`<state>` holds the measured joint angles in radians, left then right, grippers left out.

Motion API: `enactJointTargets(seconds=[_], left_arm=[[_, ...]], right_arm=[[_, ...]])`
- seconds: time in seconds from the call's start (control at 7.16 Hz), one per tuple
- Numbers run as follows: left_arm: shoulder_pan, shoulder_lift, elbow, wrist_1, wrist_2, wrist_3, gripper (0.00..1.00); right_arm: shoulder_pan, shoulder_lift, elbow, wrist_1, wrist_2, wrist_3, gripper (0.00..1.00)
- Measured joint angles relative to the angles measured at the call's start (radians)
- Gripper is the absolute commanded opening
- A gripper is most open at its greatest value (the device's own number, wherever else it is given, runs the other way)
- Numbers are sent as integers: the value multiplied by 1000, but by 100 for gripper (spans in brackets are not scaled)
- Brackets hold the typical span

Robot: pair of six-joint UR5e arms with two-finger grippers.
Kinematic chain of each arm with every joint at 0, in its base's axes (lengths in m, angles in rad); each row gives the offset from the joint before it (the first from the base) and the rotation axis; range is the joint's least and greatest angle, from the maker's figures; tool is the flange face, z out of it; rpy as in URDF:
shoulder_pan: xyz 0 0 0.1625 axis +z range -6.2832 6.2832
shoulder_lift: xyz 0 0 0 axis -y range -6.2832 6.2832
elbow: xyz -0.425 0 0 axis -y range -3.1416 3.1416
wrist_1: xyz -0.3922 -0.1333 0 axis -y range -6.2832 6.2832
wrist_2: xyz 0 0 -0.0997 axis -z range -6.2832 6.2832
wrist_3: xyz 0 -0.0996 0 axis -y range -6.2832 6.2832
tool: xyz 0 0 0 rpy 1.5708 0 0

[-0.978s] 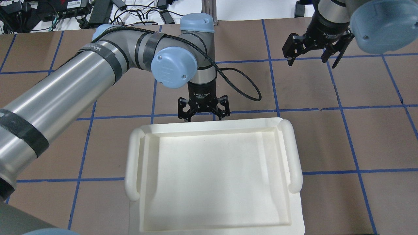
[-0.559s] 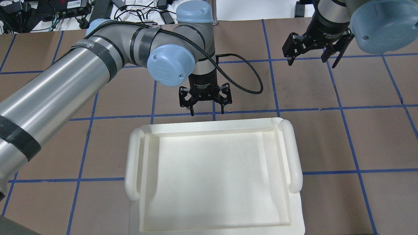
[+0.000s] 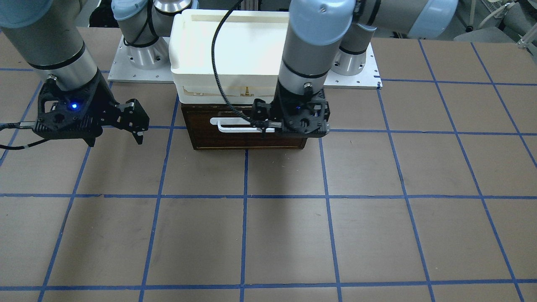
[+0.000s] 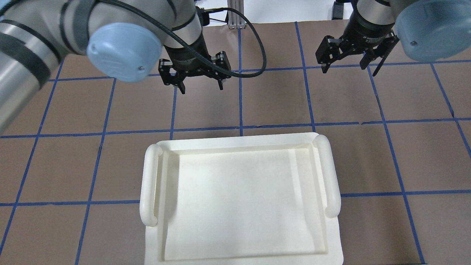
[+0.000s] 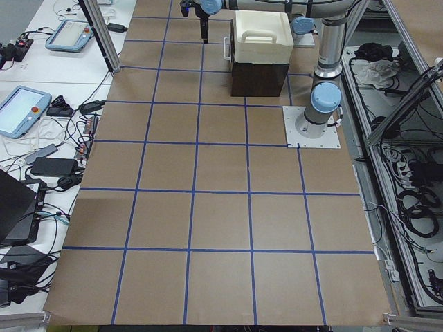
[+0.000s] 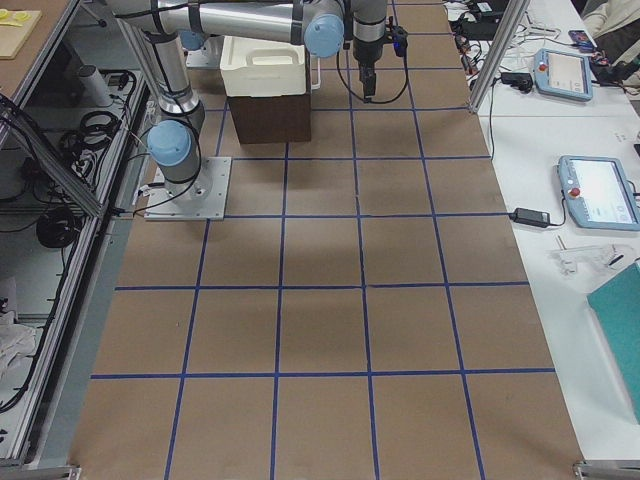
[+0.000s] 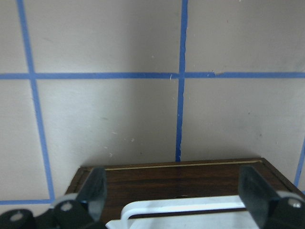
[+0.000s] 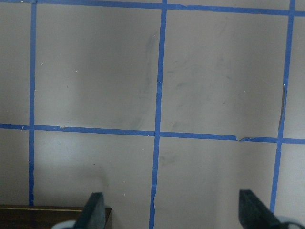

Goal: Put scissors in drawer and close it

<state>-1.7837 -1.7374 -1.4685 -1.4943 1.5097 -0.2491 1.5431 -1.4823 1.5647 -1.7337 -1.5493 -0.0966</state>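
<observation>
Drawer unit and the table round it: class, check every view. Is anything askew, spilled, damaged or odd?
Nothing much stands out. The drawer looks shut and square, the white tray sits straight on top, nothing is spilled. Only blemish: a small nick in a blue tape line on the table.

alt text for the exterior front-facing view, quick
The left gripper hovers open over the white handle of the dark wooden drawer, which looks shut beneath a cream tray. The right gripper hangs open over the table on the view's left. No scissors show.
</observation>
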Motion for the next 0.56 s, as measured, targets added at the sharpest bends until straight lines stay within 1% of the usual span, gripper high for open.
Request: enactJointTargets(seconds=[0.28,0.56], left_arm=[[102,123,-35,-65,5,114,100],[139,189,-62,-81,23,131,100]], right_arm=[[1,-7,1,6,1,0,100],[2,-7,1,9,0,0,100]])
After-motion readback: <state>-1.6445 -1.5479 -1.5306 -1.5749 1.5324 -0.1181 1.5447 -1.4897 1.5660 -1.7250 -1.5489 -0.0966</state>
